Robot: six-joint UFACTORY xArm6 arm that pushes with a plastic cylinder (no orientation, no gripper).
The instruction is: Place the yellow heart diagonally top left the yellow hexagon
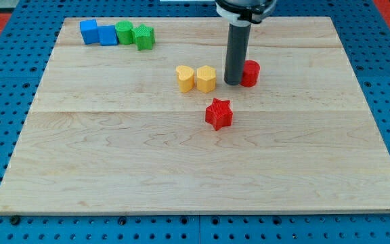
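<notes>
- Nearest you, the lower half of the desk [114, 176] carries nothing — the task's things all sit higher in the frame.
- Just below centre, slightly right, you meet the red star [219, 114]. It stands apart from everything else and is no part of this job.
- One row further up, a little left of centre, you have the two task blocks: the yellow heart [185, 78] and, on its right, the yellow hexagon [206, 78]. They look to be touching or all but touching, side by side at the same height in the frame.
- That is the measure of progress: the heart is already on the hexagon's left, but level with it, not above. My judgement is that the sideways part is roughly done and the upward part is left — the heart needs to go toward the frame's top until it sits off the hexagon's upper left corner.
- In that same row, just right of the hexagon, my tip [233, 83] rests on the desk, with a red block [250, 73] touching or nearly touching its right side; the rod hides part of it, but you can tell it is a cylinder. My tip is on the far side of the hexagon from the heart, so it has to travel round before it can push.
- There is no pincer on this arm — only the rod — so you have nothing spread or pressed together to report.
- Farthest off, in the upper left, two blue blocks [98, 32] and two green blocks [134, 34] form a row, well clear of the work.
</notes>
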